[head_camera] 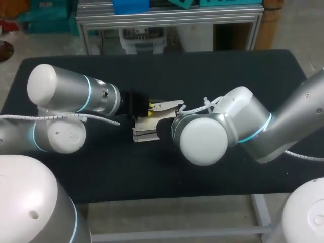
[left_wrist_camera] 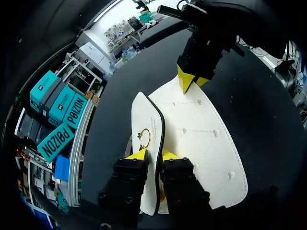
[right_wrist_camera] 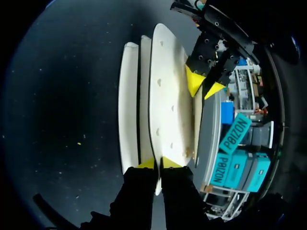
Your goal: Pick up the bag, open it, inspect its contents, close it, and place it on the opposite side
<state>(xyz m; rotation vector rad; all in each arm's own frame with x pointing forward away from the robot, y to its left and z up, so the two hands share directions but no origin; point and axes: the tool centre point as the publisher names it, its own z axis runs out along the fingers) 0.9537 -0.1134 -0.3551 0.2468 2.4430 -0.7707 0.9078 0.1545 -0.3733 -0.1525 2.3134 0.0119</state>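
Note:
A cream-white bag (head_camera: 144, 134) with stitched panels and black edging stands on its side at the middle of the black table, between both arms. In the left wrist view my left gripper (left_wrist_camera: 152, 155) has a yellow tip on each side of one thin bag panel (left_wrist_camera: 201, 129), just below a small gold ring (left_wrist_camera: 144, 139). My right gripper (right_wrist_camera: 157, 163) is shut on another panel edge of the bag (right_wrist_camera: 165, 96) from the opposite end. Each wrist view shows the other arm's yellow fingertips (left_wrist_camera: 188, 79) (right_wrist_camera: 194, 81) at the bag's far end. In the head view the right wrist hides its fingers.
The black table (head_camera: 243, 76) lies bare around the bag on both sides. My two arms crowd the middle, with white cables (head_camera: 207, 105) looping off the wrists. The table's front edge (head_camera: 202, 195) is near the arm bases.

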